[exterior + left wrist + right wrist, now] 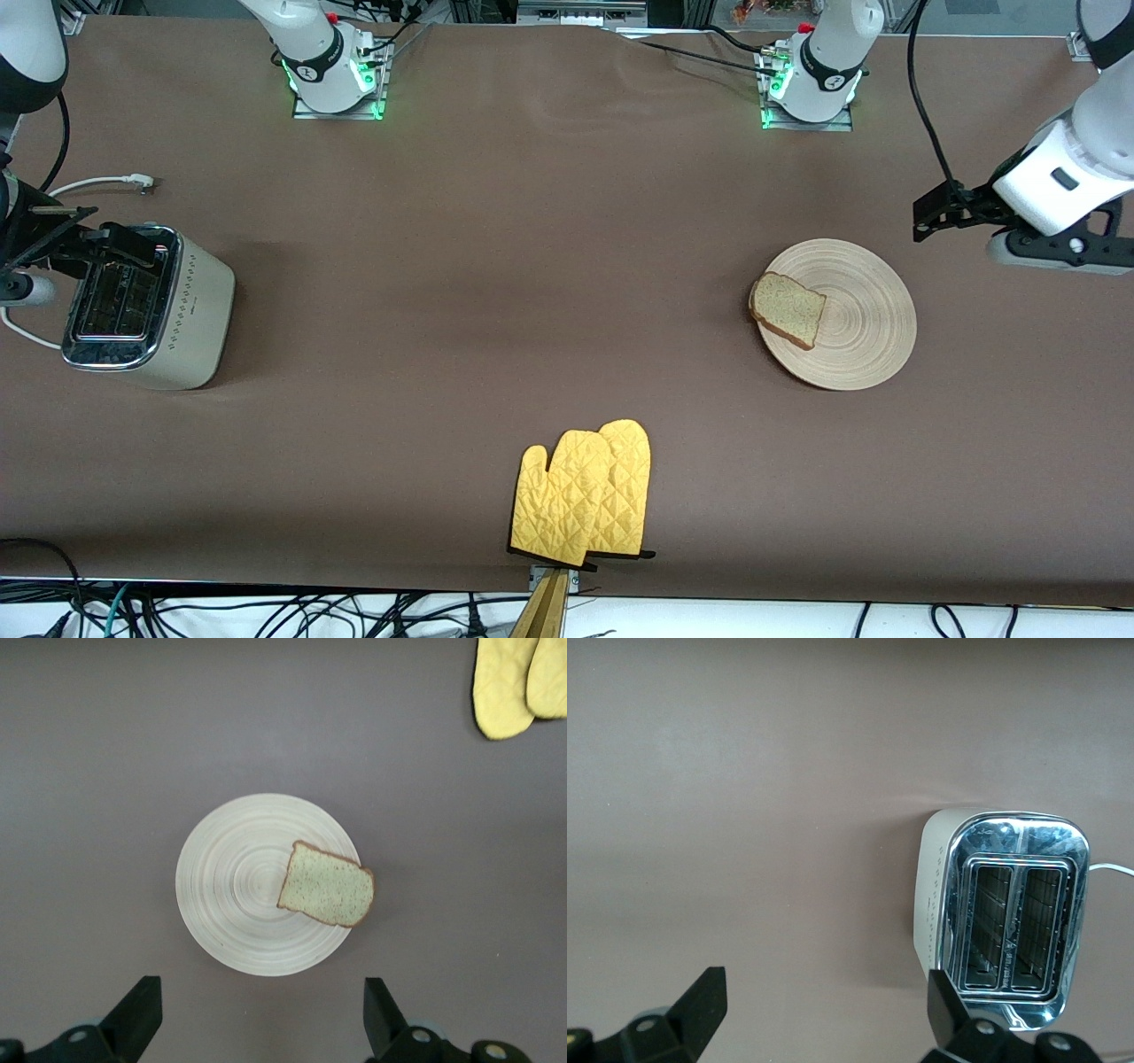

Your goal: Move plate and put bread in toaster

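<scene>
My left gripper [257, 1014] hangs in the air with its jaws released and spread wide, holding nothing; in the front view it sits at the left arm's end of the table [496, 266], above bare cloth just off the plate's rim. My right gripper [819, 1014] is likewise released, jaws wide apart and holding nothing, positioned over the toaster's [146, 306] end at the right arm's end of the table. The plate [855, 328] lies flat on the table toward the left arm's end. The bread [788, 310] rests on the plate at the rim that faces the table's middle, with its crust edge overhanging that rim slightly. The toaster stands upright, well apart from the plate, chrome top up, and both slots show empty in the right wrist view. Its white cord [93, 184] trails on the table farther from the front camera. A pair of yellow oven mitts [585, 496] lies near the table's front edge, between the two ends.
</scene>
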Controlling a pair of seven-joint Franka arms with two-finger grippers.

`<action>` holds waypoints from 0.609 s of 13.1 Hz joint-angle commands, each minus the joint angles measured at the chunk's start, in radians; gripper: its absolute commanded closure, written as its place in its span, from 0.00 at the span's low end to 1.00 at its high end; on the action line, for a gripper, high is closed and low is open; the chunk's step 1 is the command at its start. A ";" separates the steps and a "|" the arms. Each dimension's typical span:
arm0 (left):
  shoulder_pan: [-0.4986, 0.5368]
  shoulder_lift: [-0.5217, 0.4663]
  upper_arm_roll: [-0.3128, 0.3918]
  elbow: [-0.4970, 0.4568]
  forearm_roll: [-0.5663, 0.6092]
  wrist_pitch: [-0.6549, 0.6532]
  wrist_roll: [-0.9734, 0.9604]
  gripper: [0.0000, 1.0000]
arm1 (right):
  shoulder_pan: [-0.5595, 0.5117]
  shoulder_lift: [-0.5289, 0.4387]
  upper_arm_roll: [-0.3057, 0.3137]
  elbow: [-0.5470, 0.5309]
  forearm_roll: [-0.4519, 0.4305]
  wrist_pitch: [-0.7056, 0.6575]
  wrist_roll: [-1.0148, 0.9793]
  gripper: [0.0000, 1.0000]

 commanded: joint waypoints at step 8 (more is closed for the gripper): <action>0.009 -0.043 -0.005 -0.027 -0.001 -0.019 0.012 0.00 | -0.002 0.001 0.001 0.016 -0.004 -0.012 0.003 0.00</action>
